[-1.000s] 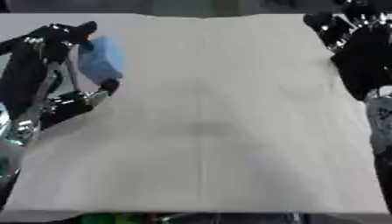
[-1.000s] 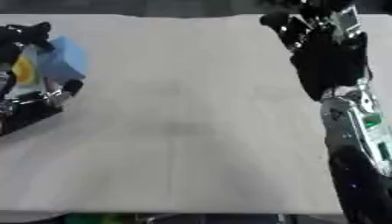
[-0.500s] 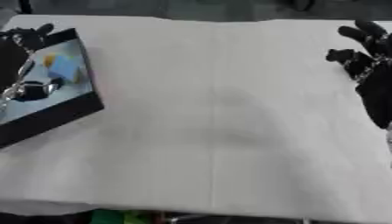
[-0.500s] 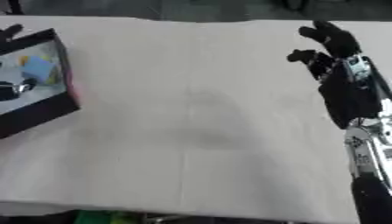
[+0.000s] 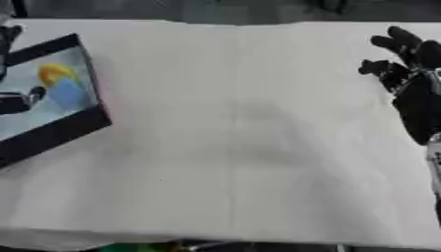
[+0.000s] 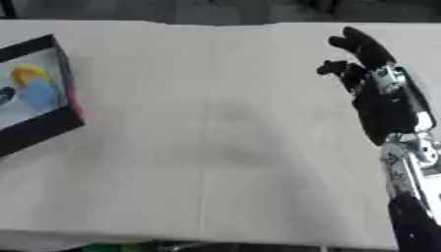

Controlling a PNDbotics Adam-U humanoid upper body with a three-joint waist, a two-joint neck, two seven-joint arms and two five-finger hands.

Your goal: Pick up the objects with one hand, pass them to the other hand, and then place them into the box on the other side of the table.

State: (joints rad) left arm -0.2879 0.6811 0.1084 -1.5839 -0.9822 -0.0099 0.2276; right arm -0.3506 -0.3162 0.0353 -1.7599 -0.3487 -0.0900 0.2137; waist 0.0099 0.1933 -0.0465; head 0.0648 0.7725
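**Box loaded on the left, right hand idle on the far side**

The table [image 5: 233, 147] fills nearly everything, covered in a pale cloth with a faint fold line running down its middle, and its wide centre carries nothing that I can see. That fits the job: things are meant to cross from one side to the other, so the middle serves as the handover ground, not as storage.

At the left edge sits the box [image 5: 60, 130], black-walled with a pale floor, lying askew to the table edge and partly cut off by the frame. It is the goal of the task, and it already holds things: a blue object [image 5: 71, 92] with a yellow object [image 5: 53, 73] touching its far end, both resting on the floor of the box. Their exact shapes are too blurred to tell. A dark shape shows at the box's left margin; it is the left hand, partly out of view, with a finger reaching over the box.

The right hand [image 6: 379, 106] hangs over the table's right side, well apart from the box, its fingers [image 6: 362, 47] straight, spread and holding nothing. I would judge a placement done and this hand free for the next pick
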